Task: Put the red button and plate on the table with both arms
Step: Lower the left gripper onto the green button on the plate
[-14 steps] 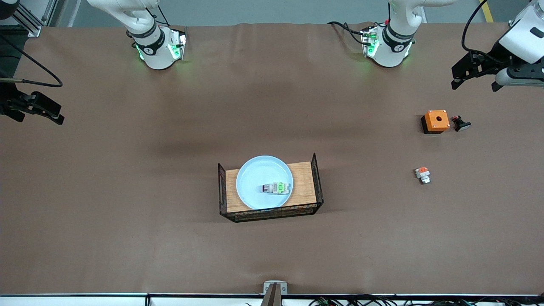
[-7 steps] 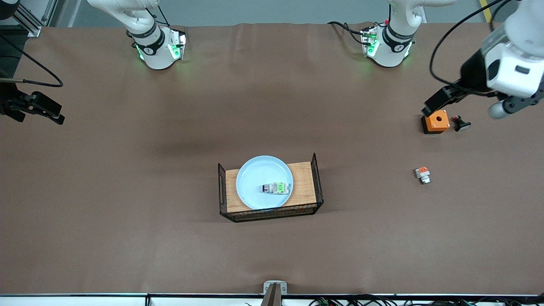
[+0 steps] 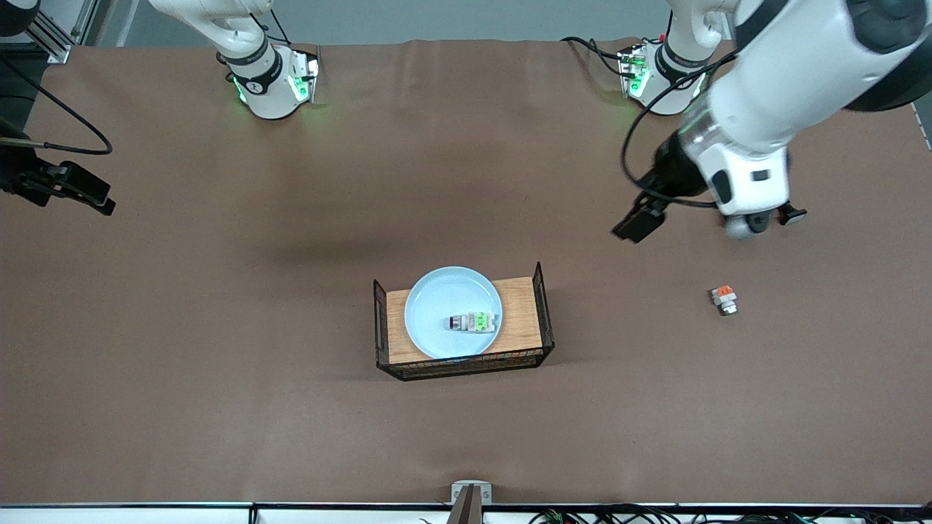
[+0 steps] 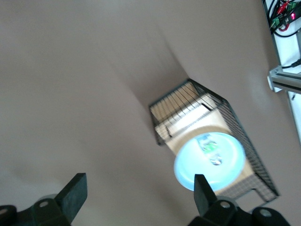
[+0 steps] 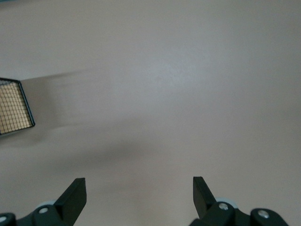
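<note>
The pale blue plate lies on a small wooden board with black wire sides in the middle of the brown table. A green button, white-grey with green marks, lies on the plate. My left gripper hangs open and empty over the table, between the board and the left arm's end. In the left wrist view its gripper frames bare table, with the plate and the button farther off. My right gripper waits open at the right arm's end; in its wrist view there is table and a corner of the board.
A tiny white part with an orange block lies toward the left arm's end. A black button piece peeks out beside the left hand. A corner of the wire-sided board shows in the right wrist view.
The left arm has swung in from the table's end toward the middle and now covers the orange box. The right arm has barely moved; plate and button lie as before.
</note>
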`<action>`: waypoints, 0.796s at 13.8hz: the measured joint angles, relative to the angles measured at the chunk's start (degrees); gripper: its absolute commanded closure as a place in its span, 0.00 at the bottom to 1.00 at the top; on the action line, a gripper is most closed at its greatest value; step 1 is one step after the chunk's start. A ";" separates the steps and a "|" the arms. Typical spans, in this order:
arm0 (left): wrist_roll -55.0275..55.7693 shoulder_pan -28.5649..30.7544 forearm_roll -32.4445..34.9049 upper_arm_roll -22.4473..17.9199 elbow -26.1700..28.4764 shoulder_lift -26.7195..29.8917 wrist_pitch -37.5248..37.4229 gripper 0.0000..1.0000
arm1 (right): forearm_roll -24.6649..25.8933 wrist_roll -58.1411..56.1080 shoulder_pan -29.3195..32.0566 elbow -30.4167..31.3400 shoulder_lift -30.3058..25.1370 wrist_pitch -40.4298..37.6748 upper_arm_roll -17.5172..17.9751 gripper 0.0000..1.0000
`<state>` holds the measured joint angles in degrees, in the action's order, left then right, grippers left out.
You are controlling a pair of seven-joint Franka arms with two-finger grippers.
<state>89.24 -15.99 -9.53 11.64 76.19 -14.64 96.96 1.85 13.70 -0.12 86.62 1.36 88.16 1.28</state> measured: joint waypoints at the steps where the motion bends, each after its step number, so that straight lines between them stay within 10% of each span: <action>1: 4.88 -1.78 0.00 -0.05 -0.64 -1.70 2.02 0.00 | 0.00 3.88 -1.18 0.09 0.01 -0.40 0.10 0.00; 11: 30.89 -16.37 0.07 -7.02 -8.07 -21.08 15.43 0.00 | 0.00 31.55 -11.19 2.70 1.30 -1.10 0.48 0.00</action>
<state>120.13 -32.36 -9.47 4.62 68.12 -35.72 112.39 1.85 45.25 -11.31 89.32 2.66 87.06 1.76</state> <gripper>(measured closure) 0.000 0.000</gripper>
